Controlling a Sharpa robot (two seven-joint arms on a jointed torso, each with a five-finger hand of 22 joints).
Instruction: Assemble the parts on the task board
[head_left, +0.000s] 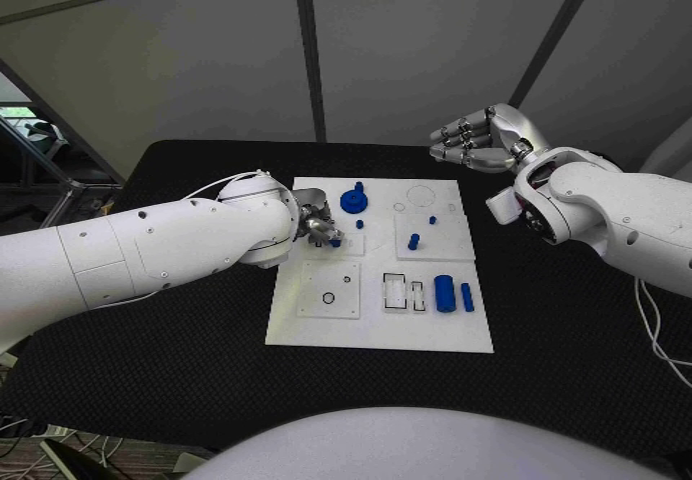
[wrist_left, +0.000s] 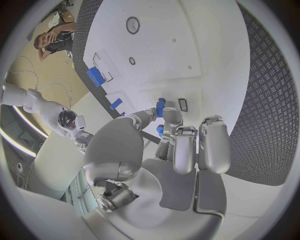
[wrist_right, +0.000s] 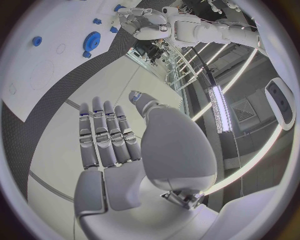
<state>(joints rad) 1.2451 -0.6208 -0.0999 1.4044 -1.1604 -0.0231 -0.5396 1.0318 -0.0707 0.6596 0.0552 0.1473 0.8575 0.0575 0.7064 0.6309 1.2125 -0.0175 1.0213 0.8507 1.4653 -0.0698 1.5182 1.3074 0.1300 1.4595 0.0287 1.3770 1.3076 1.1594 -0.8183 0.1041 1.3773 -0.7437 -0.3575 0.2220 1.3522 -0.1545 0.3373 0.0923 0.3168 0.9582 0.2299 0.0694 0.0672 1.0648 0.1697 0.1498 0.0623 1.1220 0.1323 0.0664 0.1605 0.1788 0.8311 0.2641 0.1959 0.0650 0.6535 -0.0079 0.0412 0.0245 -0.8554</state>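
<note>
The white task board (head_left: 378, 320) lies in the middle of the black table. My left hand (head_left: 317, 222) hovers over its left half and pinches a small blue part (head_left: 335, 241) between its fingertips; in the left wrist view that blue part (wrist_left: 160, 107) sits between the fingers just above the board (wrist_left: 194, 55). A blue gear (head_left: 355, 198) stands near the board's far edge, and small blue pegs (head_left: 414, 240) stand to its right. Two blue cylinders (head_left: 444, 293) lie at the right side. My right hand (head_left: 483, 138) is raised beyond the board's far right corner, fingers apart and holding nothing.
A small black ring (head_left: 330, 298) lies on the board's near left plate, and a clear slotted block (head_left: 395, 290) sits beside the cylinders. A thin ring outline (head_left: 420, 196) marks the far right. Black table mat (head_left: 173, 340) surrounds the board.
</note>
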